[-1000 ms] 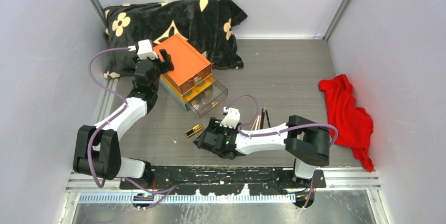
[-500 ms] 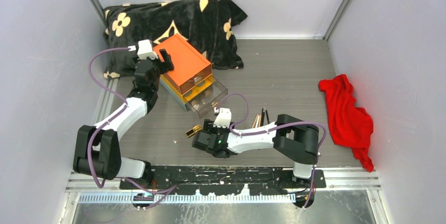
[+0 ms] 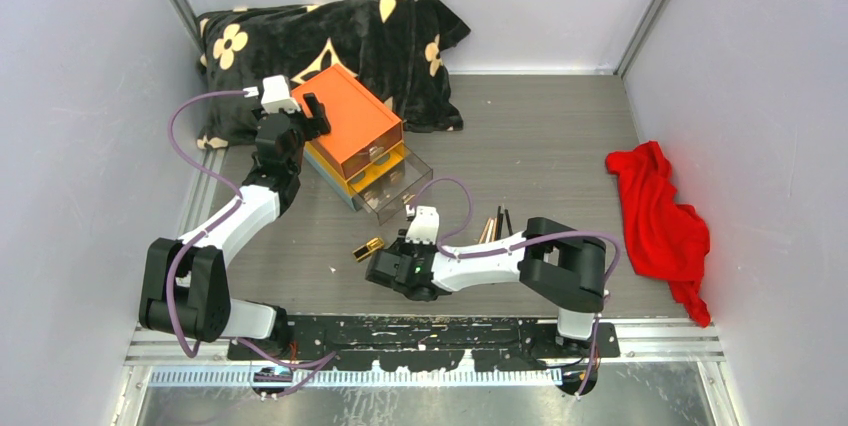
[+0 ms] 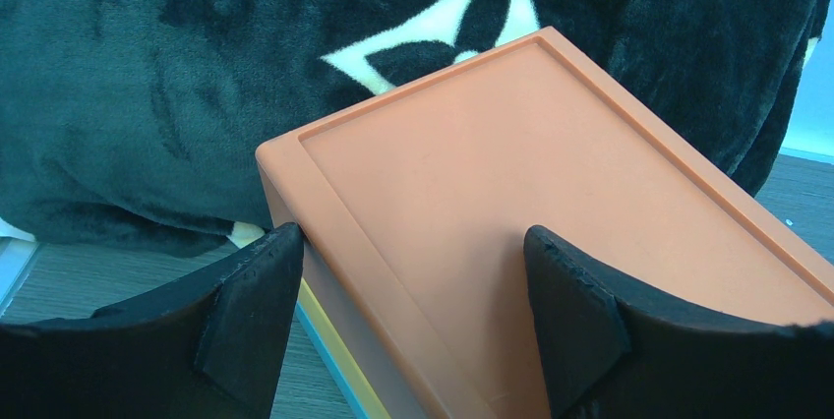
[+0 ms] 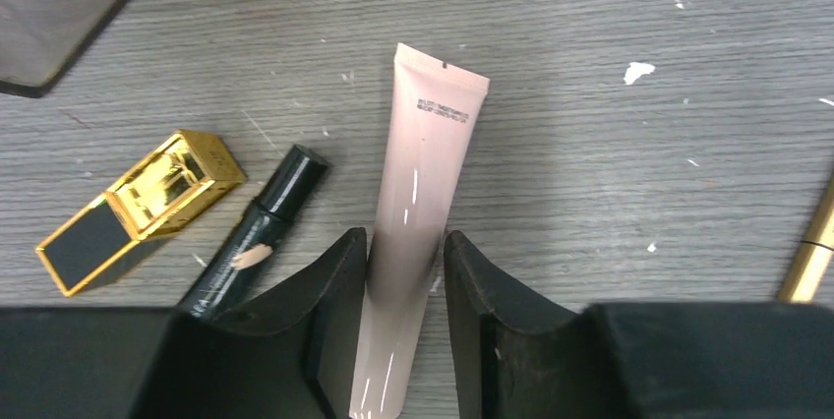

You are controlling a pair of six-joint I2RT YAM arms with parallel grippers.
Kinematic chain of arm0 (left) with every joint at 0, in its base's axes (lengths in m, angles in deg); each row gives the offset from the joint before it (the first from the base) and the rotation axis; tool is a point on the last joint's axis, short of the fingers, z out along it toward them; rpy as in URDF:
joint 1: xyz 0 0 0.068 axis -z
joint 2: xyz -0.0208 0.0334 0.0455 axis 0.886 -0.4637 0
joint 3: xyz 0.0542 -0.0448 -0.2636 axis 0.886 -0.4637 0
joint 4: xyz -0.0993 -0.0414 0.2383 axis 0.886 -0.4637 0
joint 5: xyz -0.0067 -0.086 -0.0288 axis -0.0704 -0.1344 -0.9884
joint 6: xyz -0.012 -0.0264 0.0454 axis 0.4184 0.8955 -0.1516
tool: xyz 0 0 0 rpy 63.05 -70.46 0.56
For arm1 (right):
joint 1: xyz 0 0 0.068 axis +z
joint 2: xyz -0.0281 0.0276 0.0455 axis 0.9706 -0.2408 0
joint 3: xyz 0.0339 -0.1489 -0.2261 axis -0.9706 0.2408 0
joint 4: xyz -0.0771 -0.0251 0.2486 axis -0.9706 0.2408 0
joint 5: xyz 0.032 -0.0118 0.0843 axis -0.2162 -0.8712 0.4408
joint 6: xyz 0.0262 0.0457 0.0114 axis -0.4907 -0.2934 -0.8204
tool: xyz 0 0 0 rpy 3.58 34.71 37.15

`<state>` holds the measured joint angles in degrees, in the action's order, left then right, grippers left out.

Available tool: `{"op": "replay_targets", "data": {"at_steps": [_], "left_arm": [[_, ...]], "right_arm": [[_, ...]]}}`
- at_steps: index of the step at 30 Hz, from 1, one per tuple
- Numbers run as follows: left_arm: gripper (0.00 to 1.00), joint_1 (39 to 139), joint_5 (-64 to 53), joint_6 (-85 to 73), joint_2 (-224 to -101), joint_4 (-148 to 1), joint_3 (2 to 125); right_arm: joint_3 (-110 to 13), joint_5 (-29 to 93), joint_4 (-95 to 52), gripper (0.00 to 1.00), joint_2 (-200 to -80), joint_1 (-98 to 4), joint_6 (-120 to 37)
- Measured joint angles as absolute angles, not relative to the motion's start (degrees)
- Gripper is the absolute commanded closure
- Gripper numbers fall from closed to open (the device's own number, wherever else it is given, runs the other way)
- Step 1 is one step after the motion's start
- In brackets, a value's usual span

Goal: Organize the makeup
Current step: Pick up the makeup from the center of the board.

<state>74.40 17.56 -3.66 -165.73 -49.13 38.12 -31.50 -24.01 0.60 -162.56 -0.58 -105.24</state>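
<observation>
My right gripper (image 5: 405,242) is down at the table with its jaws closing on the lower half of a pink tube (image 5: 428,163) that lies flat. A black tube (image 5: 261,232) lies just left of it, and a gold-black lipstick (image 5: 138,208) further left. In the top view the right gripper (image 3: 385,271) sits beside the lipstick (image 3: 368,249). Thin tan and black brushes (image 3: 492,229) lie behind the right forearm. My left gripper (image 4: 413,271) is open and straddles a corner of the orange-topped drawer box (image 4: 511,193). The palettes and the compact are out of view.
The drawer box (image 3: 350,121) stands at the back left with a clear bottom drawer (image 3: 398,189) pulled out. A black flowered cushion (image 3: 330,36) lies behind it. A red cloth (image 3: 660,216) lies at the right wall. A gold brush handle (image 5: 811,247) shows at the right edge.
My right arm has moved left towards the lipstick and lowered over the tubes; in the last half second it has barely moved. The left arm has not moved.
</observation>
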Motion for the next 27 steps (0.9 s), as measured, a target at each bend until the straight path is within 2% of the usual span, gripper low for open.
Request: {"op": "replay_targets", "data": {"at_steps": [4,13,21,27], "left_arm": [[0.21,74.4,17.6,-3.7,-165.7,-49.1,38.1],[0.21,74.4,17.6,-3.7,-165.7,-49.1,38.1],[0.21,74.4,17.6,-3.7,-165.7,-49.1,38.1],[0.21,74.4,17.6,-3.7,-165.7,-49.1,38.1]], "right_arm": [[-31.4,-23.9,2.8,0.58,-162.7,-0.6,-106.4],[-28.7,-24.4,2.5,0.8,-161.6,-0.6,-108.9],[-25.7,-26.3,9.9,0.81,-155.1,0.0,-108.3],[-29.6,-30.3,14.9,0.81,-147.8,0.4,-98.9]]}}
